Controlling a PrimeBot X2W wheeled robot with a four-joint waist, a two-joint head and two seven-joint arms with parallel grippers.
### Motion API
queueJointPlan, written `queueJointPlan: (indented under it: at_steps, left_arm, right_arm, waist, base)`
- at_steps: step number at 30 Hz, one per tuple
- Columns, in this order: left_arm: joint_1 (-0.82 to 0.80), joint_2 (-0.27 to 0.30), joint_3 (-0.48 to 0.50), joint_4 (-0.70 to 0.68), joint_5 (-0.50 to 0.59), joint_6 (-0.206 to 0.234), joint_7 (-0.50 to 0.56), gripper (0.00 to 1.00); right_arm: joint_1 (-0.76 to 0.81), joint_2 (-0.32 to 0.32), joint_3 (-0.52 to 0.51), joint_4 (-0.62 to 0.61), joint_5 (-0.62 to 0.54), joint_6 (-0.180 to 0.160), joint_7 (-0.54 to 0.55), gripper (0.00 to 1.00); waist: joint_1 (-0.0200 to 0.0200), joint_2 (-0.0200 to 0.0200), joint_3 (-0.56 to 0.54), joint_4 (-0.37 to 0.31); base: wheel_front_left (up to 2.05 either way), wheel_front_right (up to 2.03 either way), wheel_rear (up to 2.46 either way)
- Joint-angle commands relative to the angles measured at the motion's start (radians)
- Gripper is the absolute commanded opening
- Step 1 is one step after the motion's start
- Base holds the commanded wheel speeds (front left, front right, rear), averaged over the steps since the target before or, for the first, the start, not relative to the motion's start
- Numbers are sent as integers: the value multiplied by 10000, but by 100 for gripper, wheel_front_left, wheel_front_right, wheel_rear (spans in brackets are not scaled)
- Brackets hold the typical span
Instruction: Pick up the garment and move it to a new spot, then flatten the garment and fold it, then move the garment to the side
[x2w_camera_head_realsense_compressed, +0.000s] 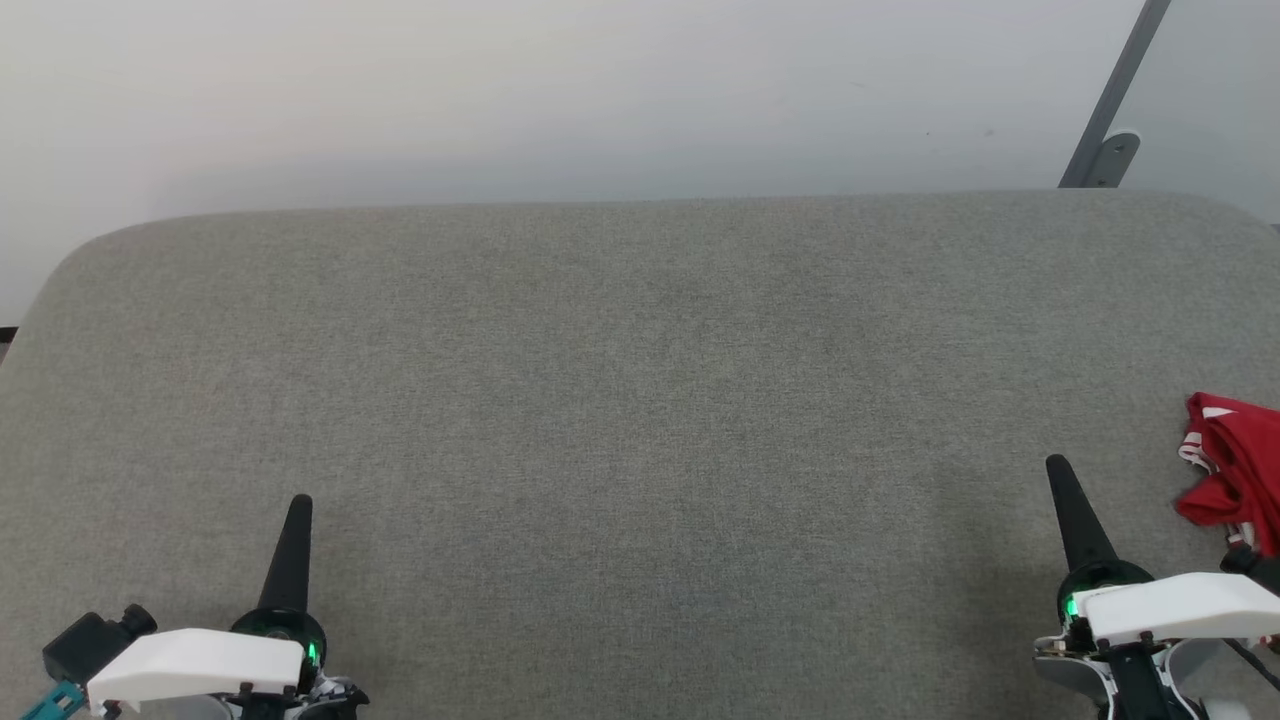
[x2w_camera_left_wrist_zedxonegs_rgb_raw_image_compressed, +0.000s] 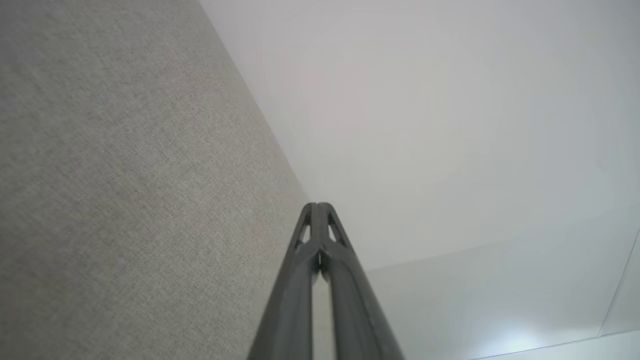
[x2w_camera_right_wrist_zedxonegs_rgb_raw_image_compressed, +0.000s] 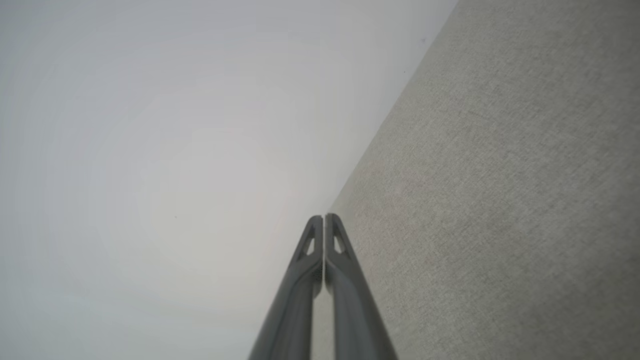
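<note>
The garment (x2w_camera_head_realsense_compressed: 1235, 470) lies crumpled at the far right edge of the head view, red with white striped trim, partly cut off by the frame; its print is hidden. My right gripper (x2w_camera_head_realsense_compressed: 1056, 467) stands at the lower right, just left of the garment and apart from it, fingers together with nothing between them. The left gripper (x2w_camera_head_realsense_compressed: 301, 503) rests at the lower left, far from the garment, also shut and empty. In the wrist views, the left gripper (x2w_camera_left_wrist_zedxonegs_rgb_raw_image_compressed: 318, 205) and the right gripper (x2w_camera_right_wrist_zedxonegs_rgb_raw_image_compressed: 323, 217) both show their tips pressed together.
A grey fabric-covered table (x2w_camera_head_realsense_compressed: 640, 400) with rounded corners spreads across the head view, ending at a pale wall behind. A grey metal post (x2w_camera_head_realsense_compressed: 1110, 110) rises at the back right corner.
</note>
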Motion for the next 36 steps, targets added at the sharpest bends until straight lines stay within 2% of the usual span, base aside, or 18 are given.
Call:
queueJointPlan:
  at_steps: [1,36]
  left_arm:
    - [-256,1,82,-37,-139,12,51,0]
    - [-736,-393,426,359,-2400,19,863,0]
  right_arm:
    - [-171,-4,-28,-24,186,1,67,0]
    - [-411,17,-55,261,3006,1,583,0]
  waist:
    - [0,-1,-3,-2]
    - [0,-1,-182,-119]
  base:
    - [0,0,0]
    - [0,0,0]
